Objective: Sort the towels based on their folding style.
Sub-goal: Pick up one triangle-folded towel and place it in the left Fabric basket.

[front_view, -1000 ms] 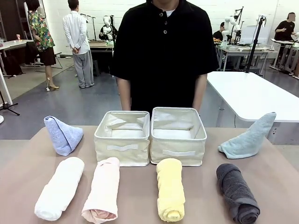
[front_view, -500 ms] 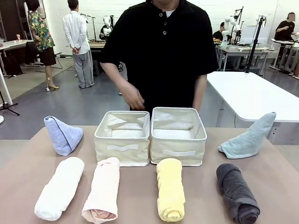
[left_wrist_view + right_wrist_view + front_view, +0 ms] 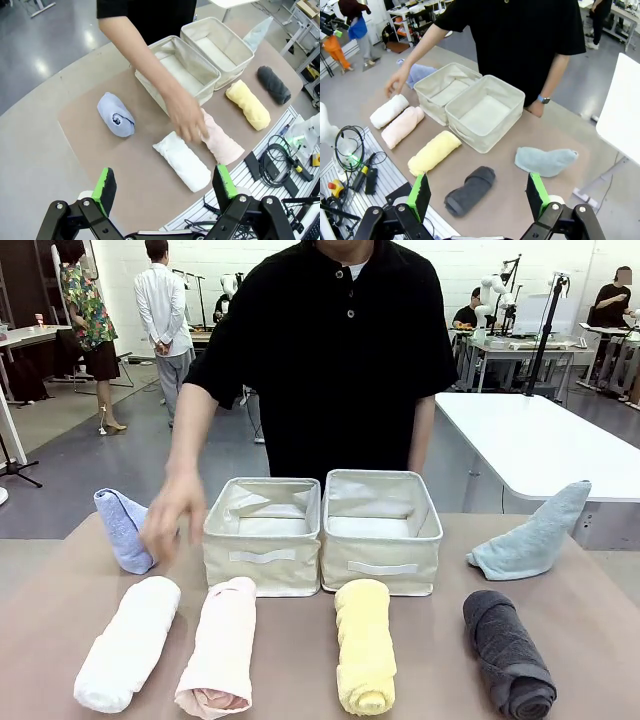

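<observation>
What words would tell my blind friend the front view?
A person in black reaches a hand near the light blue cone towel, left of two cream baskets. White, pink, yellow and dark grey rolled towels line the near edge; a blue-grey cone towel lies right.

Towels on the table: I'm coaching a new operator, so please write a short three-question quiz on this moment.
1. True or false: both cream baskets are empty.
2. Which towel lies farthest from the person's hand? A white roll, B pink roll, C dark grey roll.
3. Fill in: the cone-folded towels number ___.
Key: 1 true; 2 C; 3 two.
</observation>
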You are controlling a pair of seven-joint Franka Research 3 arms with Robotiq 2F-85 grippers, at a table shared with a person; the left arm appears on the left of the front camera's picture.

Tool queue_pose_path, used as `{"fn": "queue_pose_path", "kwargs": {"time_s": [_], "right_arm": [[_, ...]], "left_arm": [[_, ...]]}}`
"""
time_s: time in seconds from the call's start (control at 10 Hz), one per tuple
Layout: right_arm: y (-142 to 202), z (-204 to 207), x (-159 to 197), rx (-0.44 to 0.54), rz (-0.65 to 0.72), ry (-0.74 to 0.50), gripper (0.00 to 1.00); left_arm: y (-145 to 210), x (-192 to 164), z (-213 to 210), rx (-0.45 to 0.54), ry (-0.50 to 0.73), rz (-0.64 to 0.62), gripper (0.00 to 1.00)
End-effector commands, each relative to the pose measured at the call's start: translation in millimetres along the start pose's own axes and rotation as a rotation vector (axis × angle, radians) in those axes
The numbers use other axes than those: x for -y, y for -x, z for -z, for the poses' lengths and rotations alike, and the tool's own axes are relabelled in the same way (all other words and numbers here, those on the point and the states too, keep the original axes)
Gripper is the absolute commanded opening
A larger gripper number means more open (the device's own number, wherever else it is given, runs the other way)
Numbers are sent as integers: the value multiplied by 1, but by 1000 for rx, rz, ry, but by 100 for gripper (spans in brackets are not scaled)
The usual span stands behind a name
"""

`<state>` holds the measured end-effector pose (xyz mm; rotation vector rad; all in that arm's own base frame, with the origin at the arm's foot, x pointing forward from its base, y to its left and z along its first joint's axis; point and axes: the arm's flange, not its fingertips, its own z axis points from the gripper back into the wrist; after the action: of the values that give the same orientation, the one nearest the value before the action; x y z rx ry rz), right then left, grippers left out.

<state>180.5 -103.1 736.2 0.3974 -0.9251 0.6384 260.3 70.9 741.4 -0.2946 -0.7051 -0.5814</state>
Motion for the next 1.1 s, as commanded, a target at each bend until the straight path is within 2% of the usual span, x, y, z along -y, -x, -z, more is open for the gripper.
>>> {"fn": "queue_pose_path", "kwargs": {"time_s": [0.0,0.8,1.0], "right_arm": [[0,1,0,0,0,-3,100],[0,1,0,0,0,-3,100],[0,1,0,0,0,-3,100]], "left_arm": [[0,0,-1,-1,-4,0,100],[0,0,0,0,0,0,100],[-18,-6,37,-94,-83,-65,100]]}}
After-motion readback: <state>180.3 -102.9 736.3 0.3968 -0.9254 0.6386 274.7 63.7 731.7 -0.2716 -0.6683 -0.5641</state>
